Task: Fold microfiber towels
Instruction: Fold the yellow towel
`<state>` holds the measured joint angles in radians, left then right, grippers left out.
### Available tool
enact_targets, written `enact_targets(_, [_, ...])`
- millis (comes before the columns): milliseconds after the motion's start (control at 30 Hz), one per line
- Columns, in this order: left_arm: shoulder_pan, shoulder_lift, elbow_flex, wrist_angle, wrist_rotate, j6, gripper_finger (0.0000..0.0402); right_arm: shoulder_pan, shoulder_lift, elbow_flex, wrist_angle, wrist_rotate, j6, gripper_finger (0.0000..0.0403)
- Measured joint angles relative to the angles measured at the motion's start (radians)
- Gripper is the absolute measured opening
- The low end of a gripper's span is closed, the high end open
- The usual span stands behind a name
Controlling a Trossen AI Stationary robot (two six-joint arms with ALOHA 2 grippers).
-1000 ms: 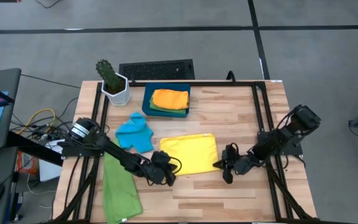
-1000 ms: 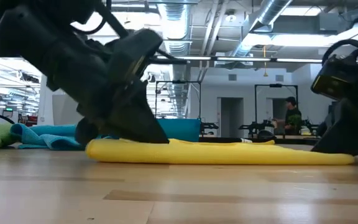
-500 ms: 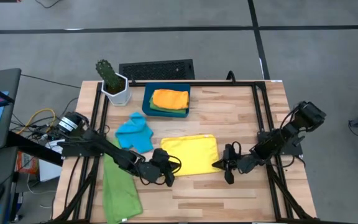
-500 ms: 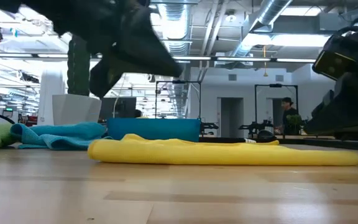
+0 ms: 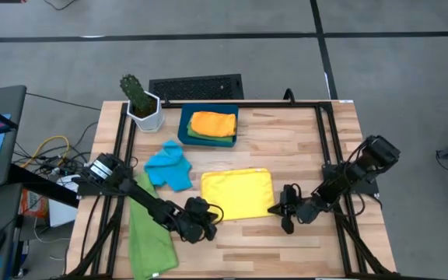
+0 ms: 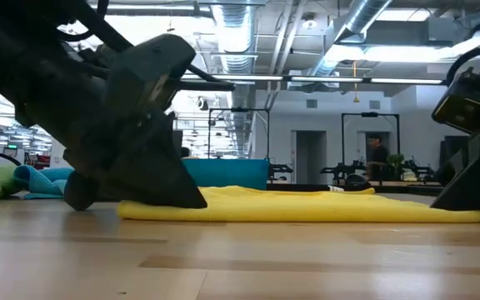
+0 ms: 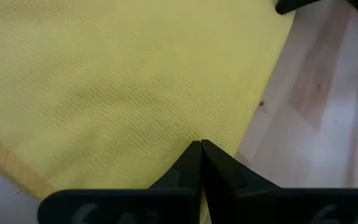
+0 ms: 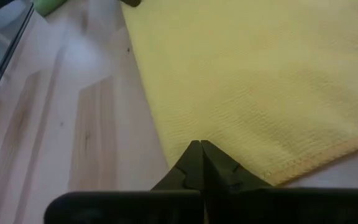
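The yellow towel (image 5: 236, 193) lies flat mid-table, long side running between the arms, and the left gripper (image 5: 201, 223) and right gripper (image 5: 287, 215) (both pinched closed) each touch a near corner.

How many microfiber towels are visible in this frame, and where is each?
5. Yellow towel lies flat mid-table between the grippers; sky-blue towel is crumpled beside it; one green towel lies flat at the table's front left; orange towel sits atop another green towel in the teal tray.
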<state>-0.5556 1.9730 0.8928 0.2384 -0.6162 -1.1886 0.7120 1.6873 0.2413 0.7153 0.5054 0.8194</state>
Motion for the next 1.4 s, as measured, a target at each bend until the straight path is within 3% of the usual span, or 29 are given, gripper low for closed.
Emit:
enact_targets(167, [-0.002,0.002,-0.001,-0.003,0.009,0.009,0.0,-0.01,-0.056,-0.006,0.001,-0.013,-0.02,0.0024])
enact_targets(333, [-0.001,0.004,-0.001,-0.004,0.014,0.009,0.0,-0.039,-0.145,0.01,0.175,-0.012,-0.212,0.0013])
enact_targets(533, [0.01,0.005,-0.003,-0.001,0.029,0.017,0.0,-0.09,-0.053,0.087,0.176,-0.026,-0.337,0.0022])
enact_targets(833, [0.011,0.006,-0.003,-0.003,0.033,0.018,0.0,-0.132,0.121,0.16,0.176,-0.096,-0.35,0.0015])
enact_targets(967, [0.011,0.007,-0.003,-0.007,0.03,0.018,0.0,-0.134,0.116,0.15,0.062,-0.088,-0.341,0.0015])
enact_targets(1233, [0.013,-0.004,-0.004,-0.003,0.019,0.021,0.0,-0.137,0.112,0.11,0.053,-0.089,-0.303,0.0016])
enact_targets(1400, [0.017,-0.079,-0.005,-0.019,0.009,0.062,0.0,-0.136,0.002,0.093,0.046,-0.086,-0.309,0.0017])
